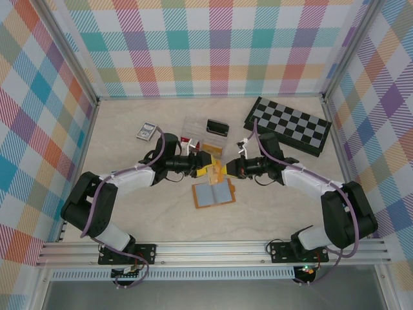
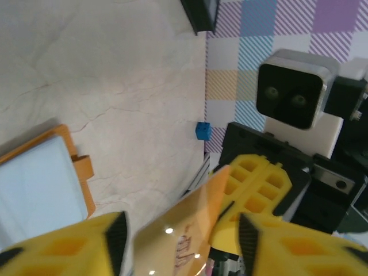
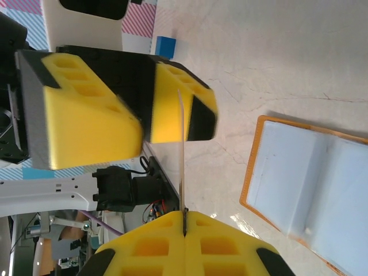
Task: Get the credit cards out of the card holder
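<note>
The card holder (image 1: 213, 193) lies open and flat on the table, orange-tan with grey-blue panels; it also appears in the left wrist view (image 2: 40, 178) and the right wrist view (image 3: 310, 190). Just above it, an orange credit card (image 1: 217, 170) hangs in the air between the two arms. My right gripper (image 3: 184, 221) is shut on one edge of this card (image 3: 182, 161), seen edge-on. My left gripper (image 2: 181, 238) is open, its fingers (image 2: 115, 236) standing apart on either side of the card's other end (image 2: 190, 218), with gaps showing.
A chessboard (image 1: 288, 124) lies at the back right. A clear plastic box (image 1: 193, 128) and a black object (image 1: 217, 126) stand behind the grippers, with a small flat item (image 1: 146, 132) at the back left. A small blue cube (image 2: 202, 131) sits by the wall.
</note>
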Controlling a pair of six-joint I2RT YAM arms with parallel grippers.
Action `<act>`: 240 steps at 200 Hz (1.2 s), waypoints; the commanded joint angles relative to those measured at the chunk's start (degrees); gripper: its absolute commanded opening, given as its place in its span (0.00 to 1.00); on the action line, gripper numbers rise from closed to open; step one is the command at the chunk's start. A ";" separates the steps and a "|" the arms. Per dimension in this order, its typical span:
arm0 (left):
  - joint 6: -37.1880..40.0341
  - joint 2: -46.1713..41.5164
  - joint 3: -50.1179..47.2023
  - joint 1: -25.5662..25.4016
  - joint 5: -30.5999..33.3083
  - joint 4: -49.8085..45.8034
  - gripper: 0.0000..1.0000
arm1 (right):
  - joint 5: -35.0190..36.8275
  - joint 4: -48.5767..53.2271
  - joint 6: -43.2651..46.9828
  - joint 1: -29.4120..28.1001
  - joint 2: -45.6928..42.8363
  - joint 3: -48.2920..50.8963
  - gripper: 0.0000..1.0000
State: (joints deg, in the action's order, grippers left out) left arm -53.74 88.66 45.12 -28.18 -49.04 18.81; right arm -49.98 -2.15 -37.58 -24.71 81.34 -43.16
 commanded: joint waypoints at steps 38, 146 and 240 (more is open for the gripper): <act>-1.21 -3.49 0.58 0.44 -2.45 6.08 0.08 | -3.22 -4.49 -2.63 0.98 1.26 -3.97 0.00; -9.08 -5.78 0.19 0.08 7.07 10.79 0.00 | 0.14 -17.83 -21.14 -0.90 0.95 -0.88 0.49; -5.28 -7.62 1.00 1.00 13.59 -1.69 0.28 | 6.50 2.00 -7.55 -1.90 -2.06 -8.38 0.00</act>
State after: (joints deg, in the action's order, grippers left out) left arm -62.06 84.14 45.19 -27.97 -39.48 25.41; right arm -47.94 -12.91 -56.27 -26.52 81.87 -46.35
